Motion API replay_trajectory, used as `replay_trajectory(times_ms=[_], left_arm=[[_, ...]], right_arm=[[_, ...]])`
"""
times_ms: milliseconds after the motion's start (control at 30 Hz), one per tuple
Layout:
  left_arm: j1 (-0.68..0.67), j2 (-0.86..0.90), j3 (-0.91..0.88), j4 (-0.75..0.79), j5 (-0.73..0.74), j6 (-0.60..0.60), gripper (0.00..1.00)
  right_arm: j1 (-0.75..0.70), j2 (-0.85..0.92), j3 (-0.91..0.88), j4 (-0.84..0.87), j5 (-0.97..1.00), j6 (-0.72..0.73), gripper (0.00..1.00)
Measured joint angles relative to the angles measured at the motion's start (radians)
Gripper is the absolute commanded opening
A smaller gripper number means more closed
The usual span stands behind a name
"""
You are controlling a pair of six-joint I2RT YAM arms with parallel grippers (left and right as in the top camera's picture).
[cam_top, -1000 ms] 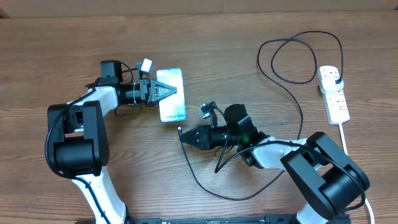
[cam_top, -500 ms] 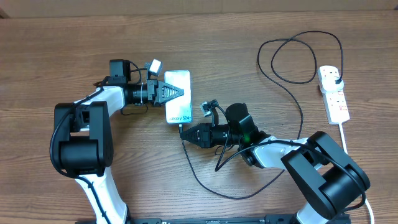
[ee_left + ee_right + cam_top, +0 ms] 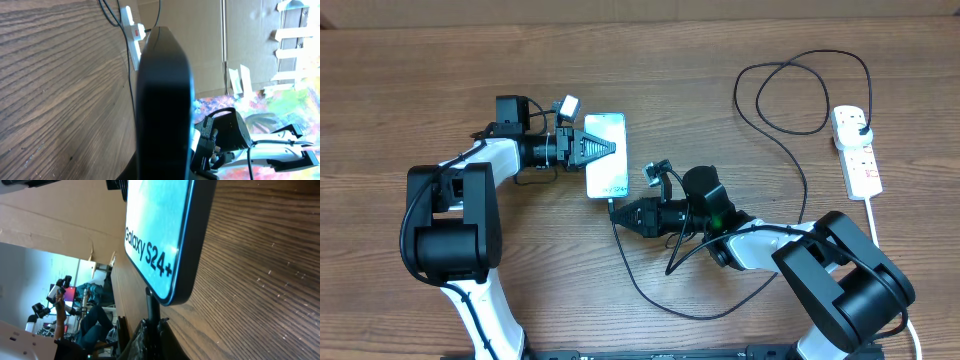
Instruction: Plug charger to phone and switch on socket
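Wood-grain table point(image 3: 420, 60) beneath the phone point(image 3: 610, 175), brown cardboard wall point(image 3: 210, 45) behind

I count one phone point(image 3: 608, 180), one charger point(image 3: 806, 190) with a single black plug point(image 3: 861, 125), and one socket point(image 3: 857, 152) near the right edge of the one table point(image 3: 420, 60), trailing one thick white cord point(image 3: 872, 212). Of my own there are two grippers: the left gripper point(image 3: 612, 149) and the right gripper point(image 3: 616, 218).
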Motion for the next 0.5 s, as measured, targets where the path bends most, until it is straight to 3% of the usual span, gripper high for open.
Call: replay_trajectory(times_ms=[500], left_arm=[[-0.039, 0.0, 0.0, 0.06, 0.001, -0.021, 0.04]], right_arm=[[0.0, 0.0, 0.0, 0.006, 0.0, 0.0, 0.04]])
